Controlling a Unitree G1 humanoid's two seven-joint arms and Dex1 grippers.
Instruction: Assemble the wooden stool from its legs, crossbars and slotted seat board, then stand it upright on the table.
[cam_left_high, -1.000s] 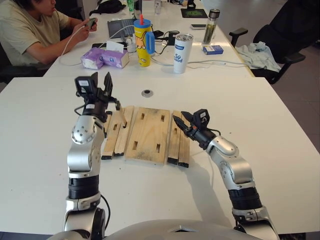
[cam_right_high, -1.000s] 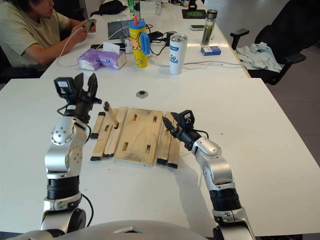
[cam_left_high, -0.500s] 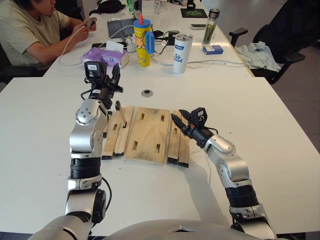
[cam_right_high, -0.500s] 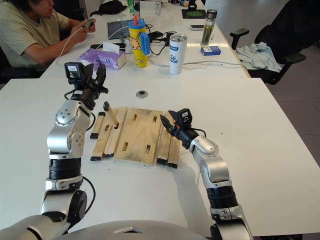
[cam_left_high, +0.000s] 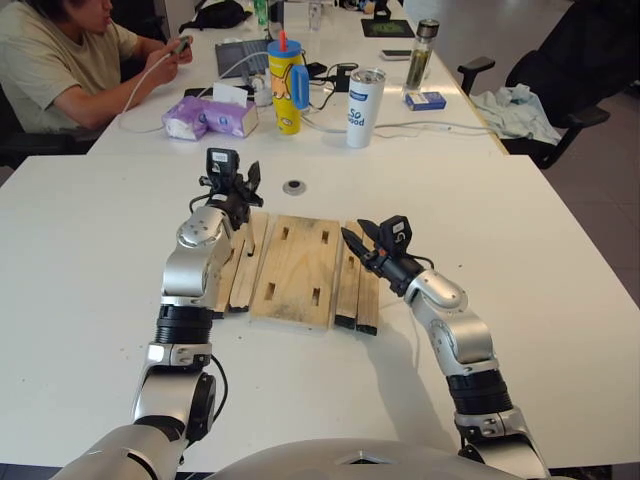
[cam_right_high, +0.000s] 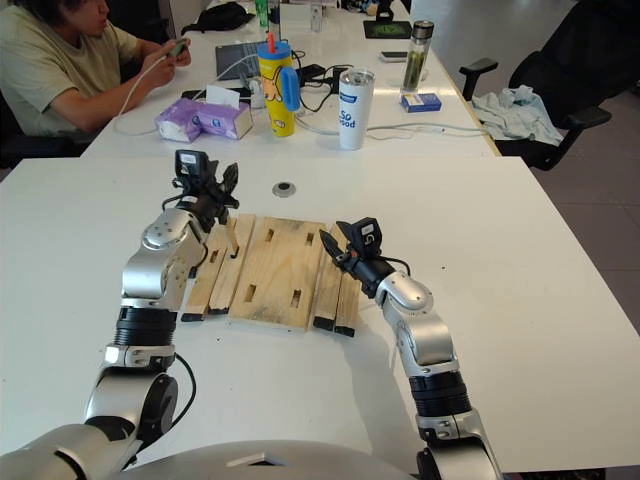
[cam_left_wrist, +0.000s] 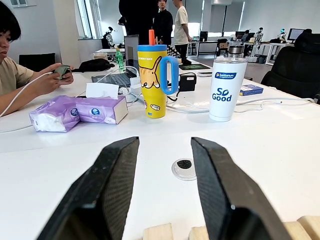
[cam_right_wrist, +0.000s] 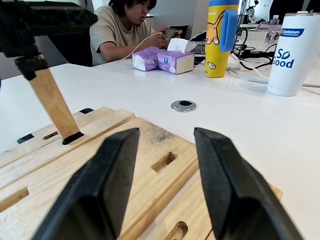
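Pale slotted seat board (cam_left_high: 295, 268) lies flat mid-bench. Black-tipped slats (cam_left_high: 358, 285) lie against both its sides. A short stick (cam_right_wrist: 50, 102) stands tilted on the left ones.

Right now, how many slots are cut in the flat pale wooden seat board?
4 slots: two by the pale wooden seat board's far edge, two by its near edge. None seems hidden.

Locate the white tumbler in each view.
Left eye: tumbler behind the grommet, right of the yellow cup.
Right eye: tumbler in the same spot.
Left wrist: tumbler beyond the grommet, beside the yellow cup.
Right wrist: tumbler past the grommet, beside the yellow cup.
Shared landmark: the grommet.
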